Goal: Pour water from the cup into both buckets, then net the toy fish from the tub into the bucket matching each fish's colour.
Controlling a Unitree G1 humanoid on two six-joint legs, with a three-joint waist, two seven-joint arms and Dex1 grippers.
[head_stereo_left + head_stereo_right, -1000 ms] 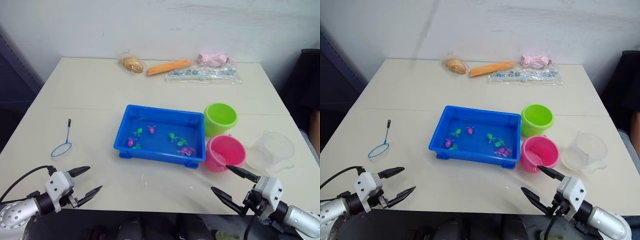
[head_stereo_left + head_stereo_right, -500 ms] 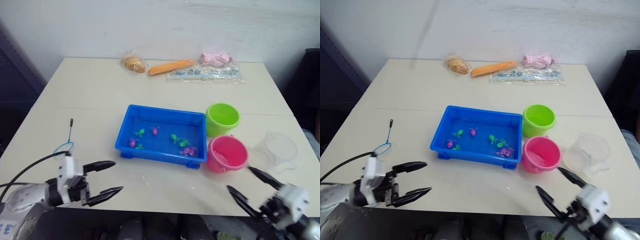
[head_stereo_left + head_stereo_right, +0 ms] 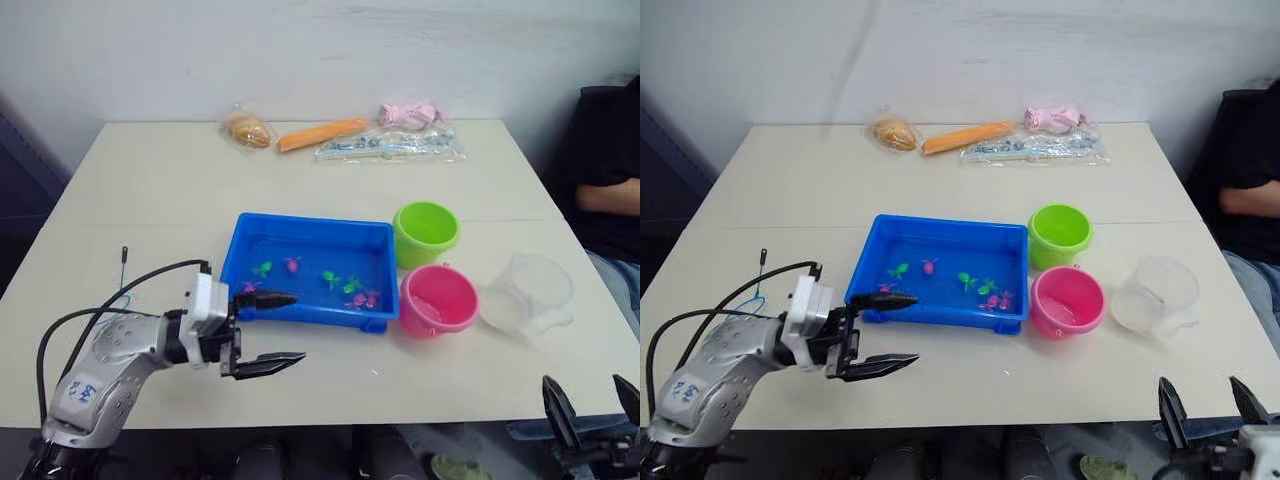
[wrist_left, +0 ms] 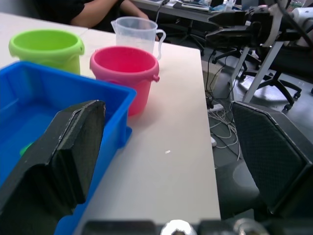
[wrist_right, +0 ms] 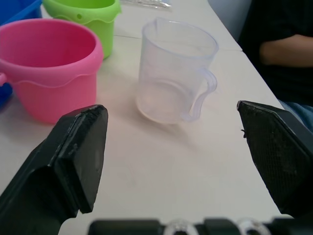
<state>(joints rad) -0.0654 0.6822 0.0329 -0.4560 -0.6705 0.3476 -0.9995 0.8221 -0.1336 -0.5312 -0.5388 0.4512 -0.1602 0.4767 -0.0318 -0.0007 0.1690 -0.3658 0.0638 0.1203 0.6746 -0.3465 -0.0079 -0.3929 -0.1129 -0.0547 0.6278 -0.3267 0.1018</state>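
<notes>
1. My left gripper [image 3: 270,330] is spread wide and holds nothing. One finger lies over the near rim of the tub; the other hangs over bare table just in front of it.
2. My right gripper [image 3: 1203,408] is also spread wide and empty. It sits low at the near right edge of the table, fingertips pointing forward, touching nothing.
3. In the right wrist view, the cup [image 5: 172,78] stands upright on the table ahead of my right fingers, between their two lines and apart from both, its handle turned toward the right edge of the table. It appears empty or nearly so; I cannot tell the water level.
4. The pink bucket [image 3: 437,299] stands just left of the cup, close to the tub's right wall. The green bucket [image 3: 425,232] stands directly behind the pink one, nearly touching it.
5. The tub [image 3: 245,244] lies at the centre of the table, holding water and the toy fish [image 3: 329,280]: pink and green pieces scattered across its floor, loosely grouped toward the near side.
6. The net [image 3: 123,268] lies flat on the table left of the tub, behind my left arm. Its handle points away from me; its hoop is partly hidden by the arm's cable.
7. Wrapped items [image 3: 383,146] lie along the far edge of the table.
8. A person [image 3: 608,160] in dark clothing sits beyond the right edge of the table.
</notes>
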